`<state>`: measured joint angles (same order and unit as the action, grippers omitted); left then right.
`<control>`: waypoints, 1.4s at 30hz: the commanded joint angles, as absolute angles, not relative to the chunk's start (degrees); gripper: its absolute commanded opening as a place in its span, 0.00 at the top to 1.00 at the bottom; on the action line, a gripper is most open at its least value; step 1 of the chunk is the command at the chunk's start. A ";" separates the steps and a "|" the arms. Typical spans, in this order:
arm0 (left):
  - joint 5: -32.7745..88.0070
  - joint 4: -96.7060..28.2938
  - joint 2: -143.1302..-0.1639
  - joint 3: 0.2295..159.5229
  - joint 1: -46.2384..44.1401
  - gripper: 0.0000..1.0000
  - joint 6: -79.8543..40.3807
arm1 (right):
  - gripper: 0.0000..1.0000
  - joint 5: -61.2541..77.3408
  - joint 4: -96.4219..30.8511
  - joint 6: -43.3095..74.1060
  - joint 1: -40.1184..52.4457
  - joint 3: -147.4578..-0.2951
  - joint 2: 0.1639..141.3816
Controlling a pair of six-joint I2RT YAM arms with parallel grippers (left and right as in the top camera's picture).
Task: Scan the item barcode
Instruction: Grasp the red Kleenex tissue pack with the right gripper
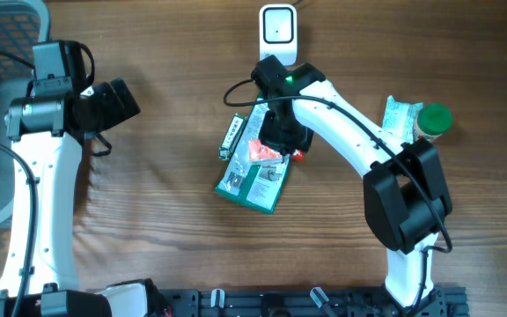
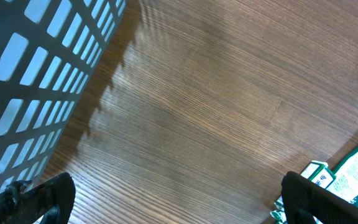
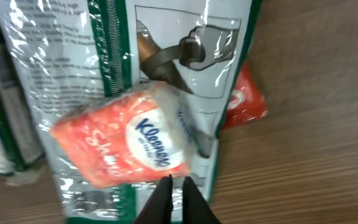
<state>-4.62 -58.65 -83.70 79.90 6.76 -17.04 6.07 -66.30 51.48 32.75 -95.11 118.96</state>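
Kleenex pack (image 3: 129,146) on green bag (image 3: 166,62) mid-bench (image 1: 148,220), right tool (image 3: 173,198) above it, tips pressed together at pack's edge, left tool (image 2: 179,205) spread wide beside basket (image 2: 30,74), scanner (image 1: 277,26) beyond the pile

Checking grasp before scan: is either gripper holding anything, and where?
Left gripper open, empty. Right gripper shut at the edge of the orange plastic Kleenex tissue pack; whether it pinches the wrapper cannot be told.
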 commanded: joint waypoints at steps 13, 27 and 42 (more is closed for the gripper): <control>-4.36 -58.50 -84.07 80.64 6.98 0.00 -17.12 | 0.56 6.46 -64.40 61.34 33.01 -95.88 119.04; -4.38 -58.50 -84.07 80.64 6.98 0.00 -17.12 | 0.40 9.15 -66.72 69.78 33.26 -95.11 119.04; -4.38 -58.50 -84.07 80.64 6.98 0.00 -17.12 | 0.00 8.67 -54.74 72.03 35.73 -89.82 119.04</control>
<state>-4.62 -58.67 -83.70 79.90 6.76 -17.04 8.58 -58.15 72.75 35.86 -90.24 118.96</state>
